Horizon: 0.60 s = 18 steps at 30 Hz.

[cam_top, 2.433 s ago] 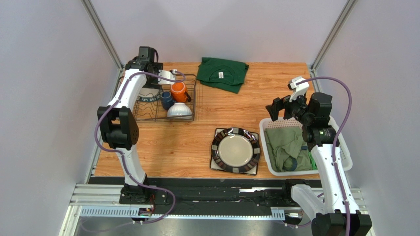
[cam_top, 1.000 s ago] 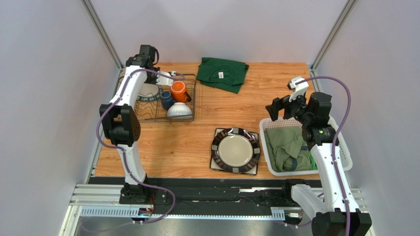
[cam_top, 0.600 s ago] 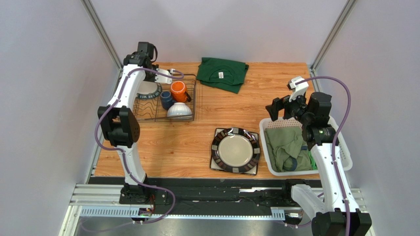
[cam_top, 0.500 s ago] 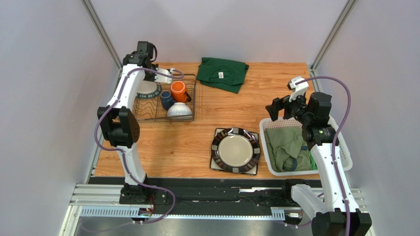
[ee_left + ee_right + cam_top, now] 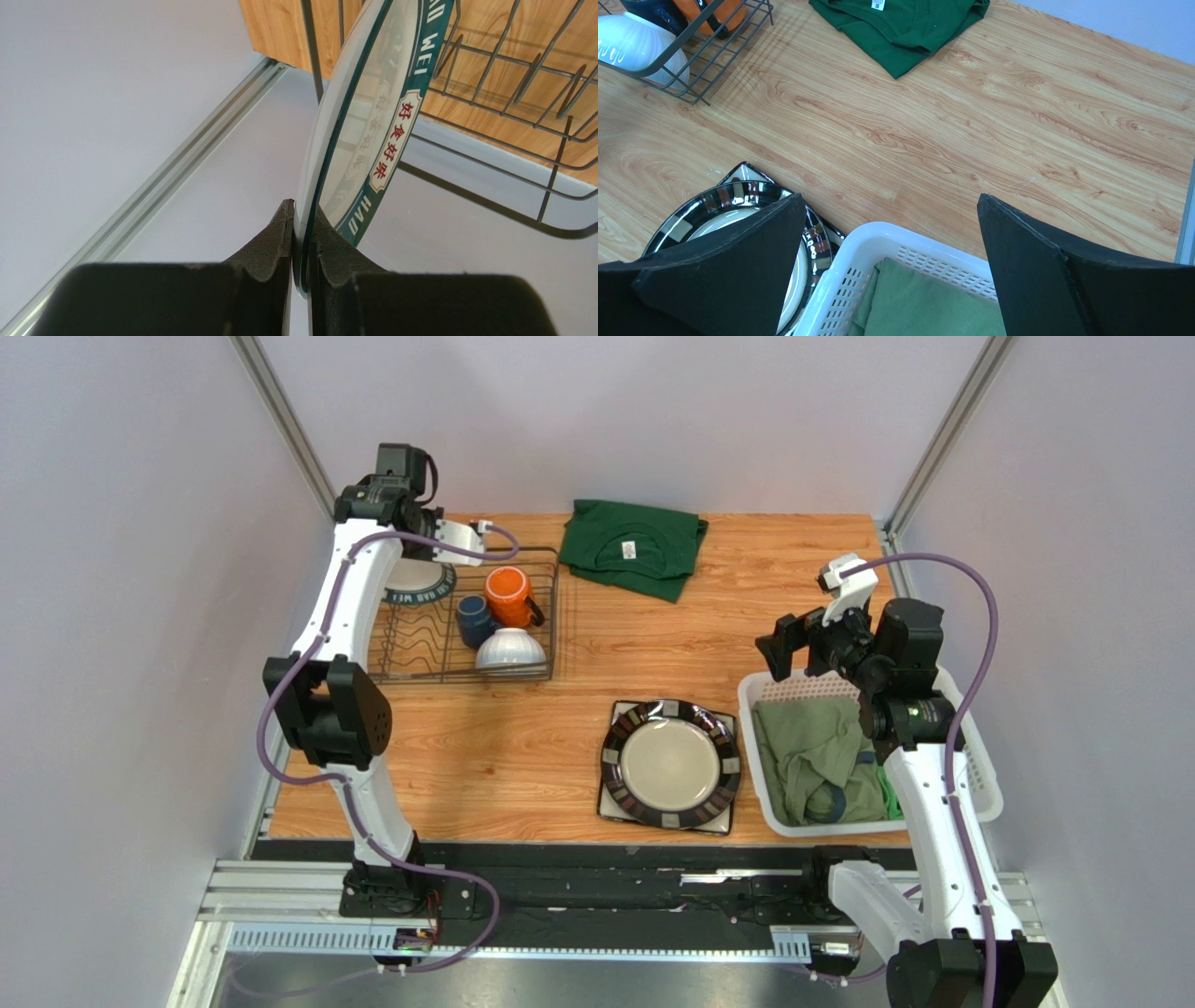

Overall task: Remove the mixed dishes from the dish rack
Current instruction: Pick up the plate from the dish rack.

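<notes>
My left gripper [image 5: 420, 560] is shut on the rim of a round white plate [image 5: 417, 580] with a teal lettered border. It holds the plate on edge over the far left corner of the dish rack [image 5: 421, 667]. The left wrist view shows both pads [image 5: 281, 231] pinching the plate [image 5: 372, 133], the rack's wires [image 5: 505, 77] beyond. An orange mug [image 5: 508, 597], a dark blue mug [image 5: 474, 620] and a white bowl [image 5: 509, 653] sit in the rack. A dark-rimmed, white-centred plate [image 5: 671, 766] lies on the table. My right gripper [image 5: 811, 647] hangs open and empty above the table.
A white slatted laundry basket [image 5: 982, 798] with green cloth stands at the right, under my right gripper [image 5: 889, 199]. A folded dark green shirt [image 5: 631, 546] lies at the back. The side wall and table edge are close to the left of the rack.
My left arm has raised the teal-rimmed plate up and back toward the far left corner of the rack. The right arm has not moved.
</notes>
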Motion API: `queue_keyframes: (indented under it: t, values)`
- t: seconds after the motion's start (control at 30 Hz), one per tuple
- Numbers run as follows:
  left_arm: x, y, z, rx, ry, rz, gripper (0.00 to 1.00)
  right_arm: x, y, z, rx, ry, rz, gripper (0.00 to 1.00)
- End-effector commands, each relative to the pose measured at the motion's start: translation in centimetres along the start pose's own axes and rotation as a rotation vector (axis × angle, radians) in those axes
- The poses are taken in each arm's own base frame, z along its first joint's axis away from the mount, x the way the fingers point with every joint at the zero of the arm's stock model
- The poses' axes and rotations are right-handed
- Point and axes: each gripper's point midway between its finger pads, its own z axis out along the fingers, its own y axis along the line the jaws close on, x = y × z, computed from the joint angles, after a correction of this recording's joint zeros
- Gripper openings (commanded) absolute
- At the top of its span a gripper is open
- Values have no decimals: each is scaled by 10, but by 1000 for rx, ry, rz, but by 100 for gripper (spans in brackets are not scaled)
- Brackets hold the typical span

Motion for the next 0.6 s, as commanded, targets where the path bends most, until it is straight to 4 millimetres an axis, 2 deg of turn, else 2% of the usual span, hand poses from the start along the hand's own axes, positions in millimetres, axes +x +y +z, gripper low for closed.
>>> queue_keyframes:
  t: [0.0, 0.3, 0.47, 0.53, 0.57]
  values:
    - [21, 30, -69, -165, 9, -25, 0, -11, 2, -4, -5, -27, -21, 99]
    - [22, 31, -118, -250, -56, -96, 0, -12, 3, -4, -11, -30, -20, 99]
    - [6, 21, -154, -292, -196, -197, 0, -13, 4, -5, -14, -33, -20, 99]
    - [0, 13, -161, -284, -238, -261, 0, -12, 4, -4, -14, -32, -19, 99]
    - [-9, 11, -171, -292, -302, -283, 0, -12, 4, -4, -14, -32, -19, 99]
